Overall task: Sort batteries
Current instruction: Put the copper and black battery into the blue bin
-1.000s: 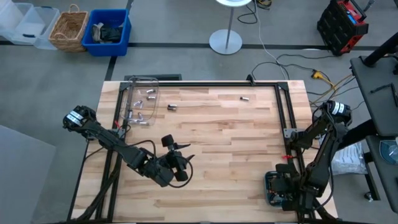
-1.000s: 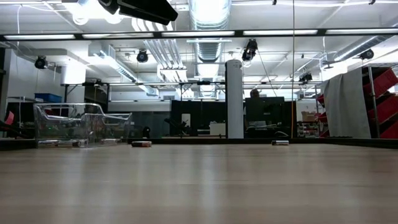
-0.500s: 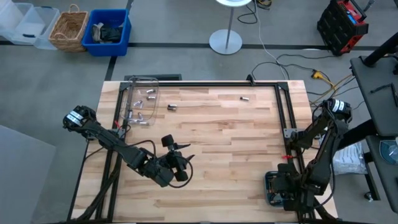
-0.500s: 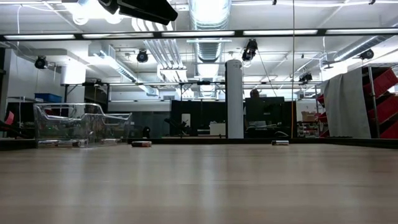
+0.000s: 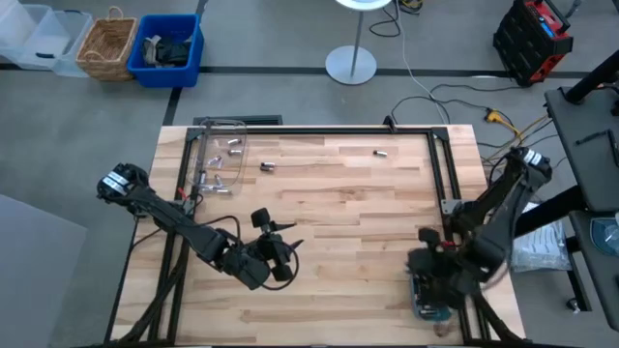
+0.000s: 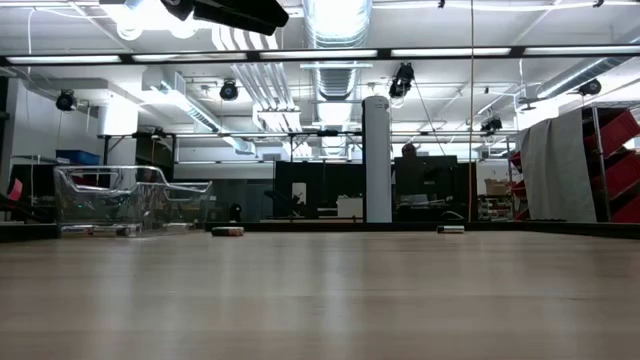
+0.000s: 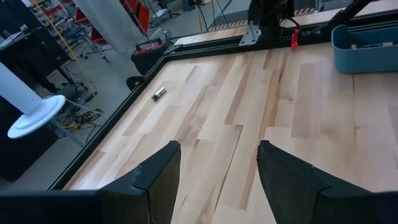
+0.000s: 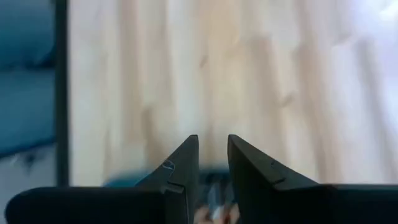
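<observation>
Batteries: sort partly done by my read. Several sit in the clear box at the far-left corner; two loose on the table, one just beside the box, one further right. Teal tray contents unclear. Left gripper spread, empty, mid-table; right gripper nearly closed, nothing visibly held, near the tray.

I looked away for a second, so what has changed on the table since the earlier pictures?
Only the right arm moved: its pincer lifted a little, still over the teal tray. The left pincer, the clear box and the loose batteries stayed put.
</observation>
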Action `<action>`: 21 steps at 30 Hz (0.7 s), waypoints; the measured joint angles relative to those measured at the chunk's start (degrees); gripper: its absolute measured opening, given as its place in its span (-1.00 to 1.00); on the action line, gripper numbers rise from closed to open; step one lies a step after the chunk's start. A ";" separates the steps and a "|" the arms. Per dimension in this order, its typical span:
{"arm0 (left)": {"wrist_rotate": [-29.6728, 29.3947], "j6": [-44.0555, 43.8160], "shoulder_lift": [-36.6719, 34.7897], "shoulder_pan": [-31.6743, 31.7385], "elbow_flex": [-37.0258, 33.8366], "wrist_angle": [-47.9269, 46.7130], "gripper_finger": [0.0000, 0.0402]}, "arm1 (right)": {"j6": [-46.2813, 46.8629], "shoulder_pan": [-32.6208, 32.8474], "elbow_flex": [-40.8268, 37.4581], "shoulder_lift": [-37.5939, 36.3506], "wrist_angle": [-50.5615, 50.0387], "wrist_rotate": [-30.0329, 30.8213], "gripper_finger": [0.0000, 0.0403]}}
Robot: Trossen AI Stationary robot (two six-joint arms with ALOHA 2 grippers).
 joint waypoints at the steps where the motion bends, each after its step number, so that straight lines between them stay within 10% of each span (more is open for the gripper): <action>1: 0.04 0.10 -0.34 0.12 0.00 -0.19 -0.05 | -1.80 -2.09 0.51 0.00 -0.10 1.21 -0.64; 11: 9.31 4.33 -9.11 5.52 0.00 -9.40 -0.09 | -23.79 -26.12 2.75 -0.23 3.99 3.90 -0.68; 21: 29.57 10.71 -14.60 23.83 0.00 -28.22 -0.19 | -35.33 -39.56 2.39 -0.52 11.95 3.93 -0.59</action>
